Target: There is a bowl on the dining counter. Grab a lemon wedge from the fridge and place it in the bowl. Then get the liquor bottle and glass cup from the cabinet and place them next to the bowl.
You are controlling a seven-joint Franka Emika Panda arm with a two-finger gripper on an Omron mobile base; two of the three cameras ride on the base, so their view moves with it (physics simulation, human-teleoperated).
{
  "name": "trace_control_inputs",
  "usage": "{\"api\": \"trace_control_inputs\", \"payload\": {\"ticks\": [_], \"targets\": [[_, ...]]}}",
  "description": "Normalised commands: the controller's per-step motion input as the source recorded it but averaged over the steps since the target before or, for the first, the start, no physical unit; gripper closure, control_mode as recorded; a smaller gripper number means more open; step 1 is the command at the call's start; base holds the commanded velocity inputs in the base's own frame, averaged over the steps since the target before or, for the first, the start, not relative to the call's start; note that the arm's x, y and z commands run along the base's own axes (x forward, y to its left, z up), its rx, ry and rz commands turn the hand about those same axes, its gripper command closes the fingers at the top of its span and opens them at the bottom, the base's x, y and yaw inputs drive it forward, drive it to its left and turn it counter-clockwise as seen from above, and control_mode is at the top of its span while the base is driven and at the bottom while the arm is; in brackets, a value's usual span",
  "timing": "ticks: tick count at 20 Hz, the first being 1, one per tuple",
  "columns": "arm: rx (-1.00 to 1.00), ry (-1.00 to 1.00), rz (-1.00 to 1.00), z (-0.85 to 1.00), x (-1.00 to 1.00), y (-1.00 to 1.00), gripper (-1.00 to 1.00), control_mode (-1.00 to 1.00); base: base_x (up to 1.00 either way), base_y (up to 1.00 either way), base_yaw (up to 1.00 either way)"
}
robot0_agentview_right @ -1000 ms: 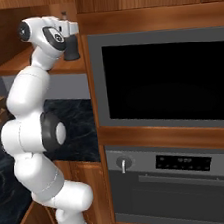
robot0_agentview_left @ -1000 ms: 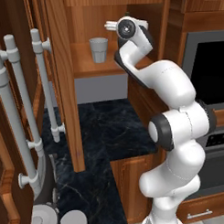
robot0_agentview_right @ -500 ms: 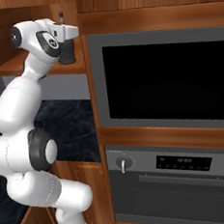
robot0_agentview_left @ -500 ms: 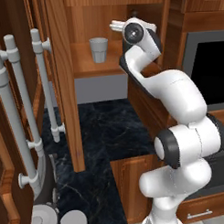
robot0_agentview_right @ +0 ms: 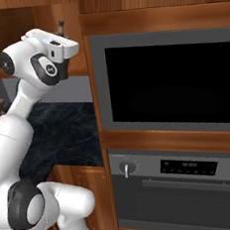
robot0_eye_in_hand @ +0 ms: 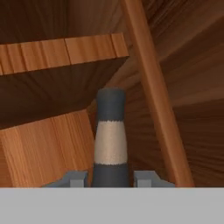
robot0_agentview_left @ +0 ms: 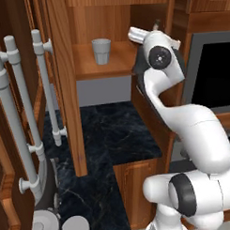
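On the bottle step — my gripper [robot0_eye_in_hand: 109, 178] is clamped on the liquor bottle [robot0_eye_in_hand: 110, 140] neck, bottom centre of hand view. Next — carry it to beside the bowl on the dining counter; glass cup [robot0_agentview_left: 101, 51] comes after.

Matt grained wood cabinet [robot0_agentview_left: 64, 90], glossy veined stone counter [robot0_agentview_left: 108, 131], pale matt cup [robot0_agentview_left: 101, 51].

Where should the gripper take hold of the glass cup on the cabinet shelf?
Across the glass cup's tapered wall, coming level from the open front of the cabinet. It stands upright without a handle, and the shelf above likely blocks a top-down reach.

Liquor bottle [robot0_eye_in_hand: 109, 140] body cut off at bottom edge — only neck visible, finger tips [robot0_eye_in_hand: 78, 178] mostly cropped.
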Motion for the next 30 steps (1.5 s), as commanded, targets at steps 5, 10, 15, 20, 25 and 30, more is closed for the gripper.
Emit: {"api": "trace_control_inputs", "payload": {"ticks": [5, 10, 15, 20, 25, 30], "targets": [[-0.02, -0.09, 0.14, -0.09, -1.0, 0.02, 1.0, -1.0, 0.0, 0.0, 0.0], [-0.02, -0.08, 0.22, 0.0, -0.97, 0.0, 1.0, -1.0, 0.0, 0.0, 0.0], [-0.01, -0.04, 0.22, -0.01, -0.86, 0.0, 1.0, -1.0, 0.0, 0.0, 0.0], [-0.01, -0.04, 0.24, -0.01, -0.85, 0.0, 1.0, -1.0, 0.0, 0.0, 0.0], [-0.01, -0.05, 0.24, 0.0, -0.77, 0.0, 1.0, -1.0, 0.0, 0.0, 0.0], [0.0, -0.04, 0.18, 0.0, -0.35, 0.02, 1.0, 1.0, -0.06, 0.07, 0.05]]}}
